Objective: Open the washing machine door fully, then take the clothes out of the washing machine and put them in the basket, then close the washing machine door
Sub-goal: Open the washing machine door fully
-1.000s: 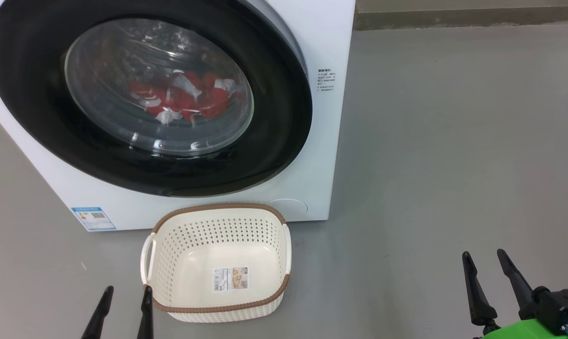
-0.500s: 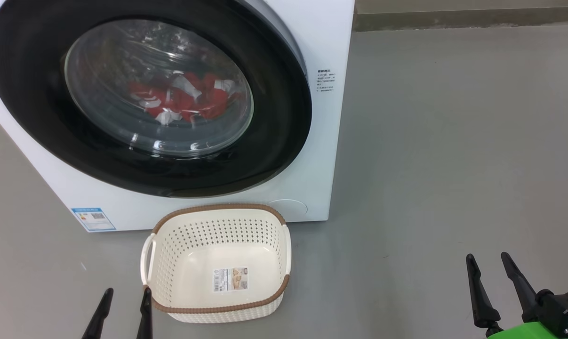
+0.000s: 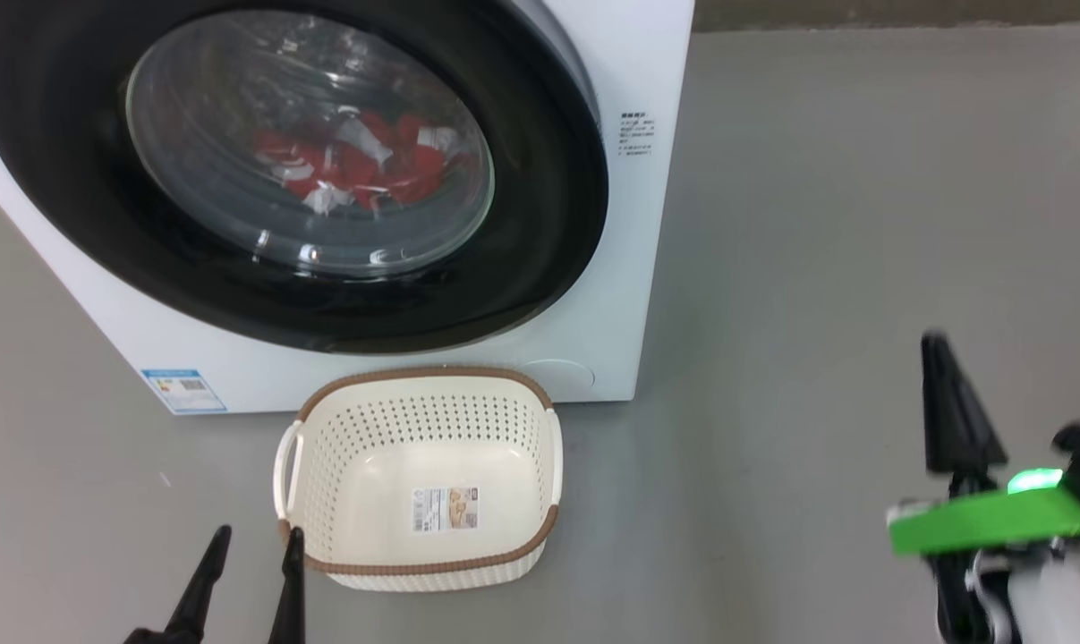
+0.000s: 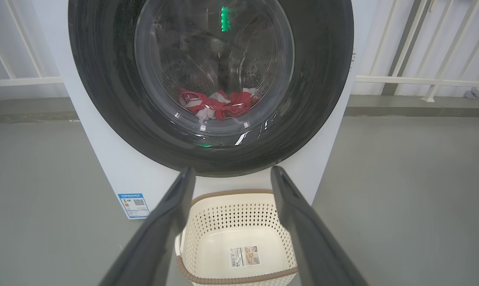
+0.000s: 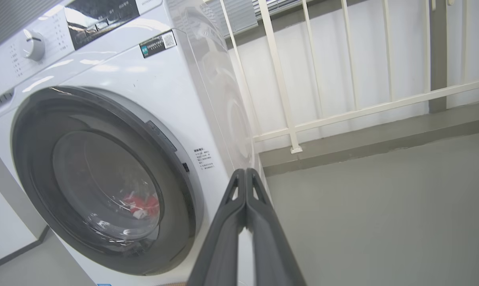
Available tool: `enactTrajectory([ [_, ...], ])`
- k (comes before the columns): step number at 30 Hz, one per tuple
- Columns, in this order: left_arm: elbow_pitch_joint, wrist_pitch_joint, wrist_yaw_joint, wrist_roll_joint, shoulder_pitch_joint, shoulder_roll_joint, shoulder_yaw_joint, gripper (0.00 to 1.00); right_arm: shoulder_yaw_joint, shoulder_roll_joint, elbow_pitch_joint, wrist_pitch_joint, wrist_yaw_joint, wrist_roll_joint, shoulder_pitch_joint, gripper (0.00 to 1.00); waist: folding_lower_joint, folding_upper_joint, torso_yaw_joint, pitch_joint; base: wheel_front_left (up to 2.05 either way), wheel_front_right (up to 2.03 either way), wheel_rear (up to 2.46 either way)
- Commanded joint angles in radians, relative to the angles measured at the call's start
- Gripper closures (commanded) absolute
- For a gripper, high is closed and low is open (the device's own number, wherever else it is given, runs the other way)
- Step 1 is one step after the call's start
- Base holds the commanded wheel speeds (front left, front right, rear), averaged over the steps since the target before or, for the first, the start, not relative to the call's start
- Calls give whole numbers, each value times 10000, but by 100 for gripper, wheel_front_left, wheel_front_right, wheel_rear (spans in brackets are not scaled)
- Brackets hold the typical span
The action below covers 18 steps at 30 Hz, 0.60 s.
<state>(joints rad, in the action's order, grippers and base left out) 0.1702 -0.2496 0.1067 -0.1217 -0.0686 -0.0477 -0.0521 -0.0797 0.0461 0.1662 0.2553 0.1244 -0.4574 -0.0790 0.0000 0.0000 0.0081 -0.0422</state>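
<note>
Sitting shut against the washing machine [image 3: 611,295], the washing machine door [image 3: 235,206] shows the clothes [image 3: 361,165] heaped behind its glass; the basket [image 3: 423,376] waits empty on the floor [image 3: 817,224] just in front. Step in hand, I judge, is the very first: opening the door. The right pincer [image 5: 245,174], fingers pressed together on nothing, hangs off the machine's right side, well apart from the door; the left pincer [image 4: 232,169] stands wide and empty near the basket. Next, probably, the closed tips must reach the door's right edge and draw it outward.
</note>
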Motion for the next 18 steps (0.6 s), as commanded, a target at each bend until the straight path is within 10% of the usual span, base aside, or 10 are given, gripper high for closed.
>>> enactTrajectory([
  [1,-273,-122,66,16,484,-32,-241,0,296,58,-312,65,63,-469,-755,100,0,0,103,-143,0,0,0],
  [18,-373,-122,171,-310,1523,-27,231,0,1111,852,251,-39,63,-5317,-5237,100,0,0,1170,-1410,0,0,0],
])
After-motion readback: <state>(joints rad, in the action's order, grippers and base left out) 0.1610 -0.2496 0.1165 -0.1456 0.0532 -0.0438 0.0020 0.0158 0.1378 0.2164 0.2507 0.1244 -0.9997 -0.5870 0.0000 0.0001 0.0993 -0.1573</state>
